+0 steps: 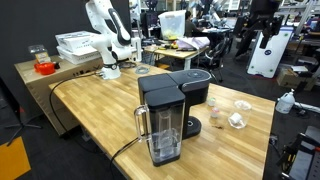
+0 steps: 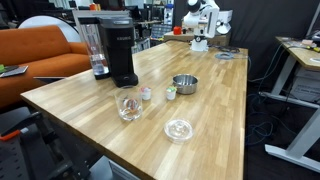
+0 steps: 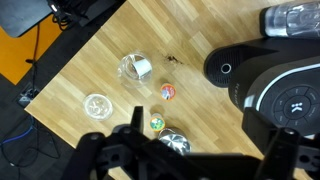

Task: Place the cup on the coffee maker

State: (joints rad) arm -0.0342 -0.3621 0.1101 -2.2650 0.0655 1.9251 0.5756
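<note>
The cup is small, whitish and clear-walled, and stands upright on the wooden table. It shows in both exterior views. The black coffee maker with its clear water tank stands to the cup's right in the wrist view, and to its left in both exterior views. My gripper is open and empty, high above the table, with dark fingers along the bottom of the wrist view. The white arm is at the far end of the table, well away from the cup.
Two small colourful pods, a metal bowl and a flat pale disc lie near the cup. The table edge runs along the left. An orange sofa and desks stand around.
</note>
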